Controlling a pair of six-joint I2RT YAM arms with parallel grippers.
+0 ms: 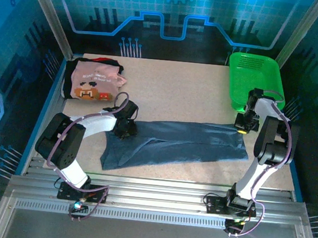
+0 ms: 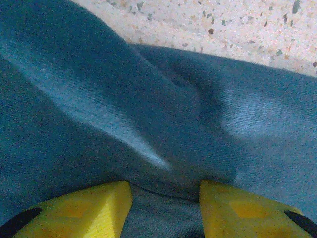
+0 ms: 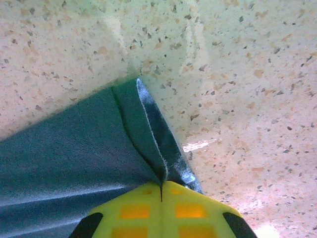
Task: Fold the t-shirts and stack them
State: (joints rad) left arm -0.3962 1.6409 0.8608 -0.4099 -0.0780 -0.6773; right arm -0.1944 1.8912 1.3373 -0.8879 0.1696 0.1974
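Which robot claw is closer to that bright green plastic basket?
Right. The right gripper is close in front of the bright green plastic mesh basket; the left gripper is far off, on the dark slate-blue cloth t-shirt.

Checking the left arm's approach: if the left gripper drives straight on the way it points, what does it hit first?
The dark slate-blue cloth t-shirt: the left gripper points into a raised fold of it, with cloth between its fingers. The speckled tabletop probably lies just beneath.
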